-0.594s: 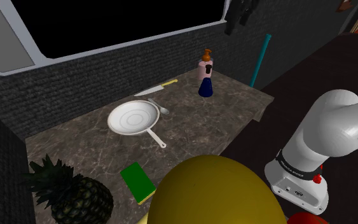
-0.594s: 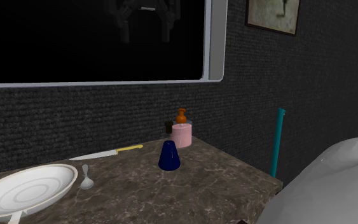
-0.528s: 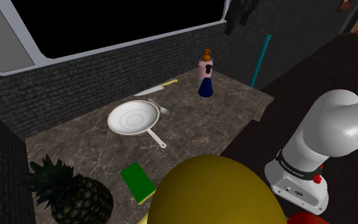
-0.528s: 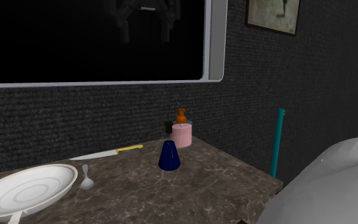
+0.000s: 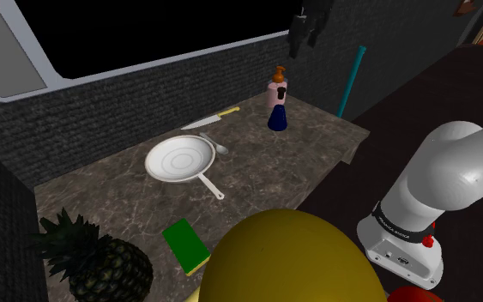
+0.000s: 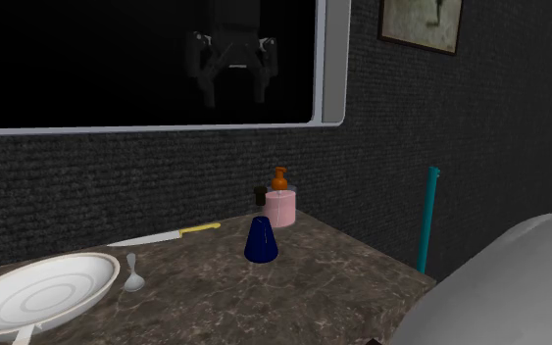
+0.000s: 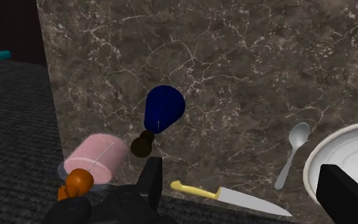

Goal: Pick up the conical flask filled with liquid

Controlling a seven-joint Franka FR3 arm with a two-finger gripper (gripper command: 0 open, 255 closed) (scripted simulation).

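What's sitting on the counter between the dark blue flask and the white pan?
A pale spoon lies there, close to the white pan, with bare counter from it to the dark blue flask. The second exterior view shows this.

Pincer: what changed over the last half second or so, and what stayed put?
The pincer has come down toward the dark blue conical flask but is still well above it. In the shoulder view it also shifted left. Its fingers stand apart, and nothing was taken hold of. The flask, pink soap bottle, knife, spoon and white pan stayed where they were.
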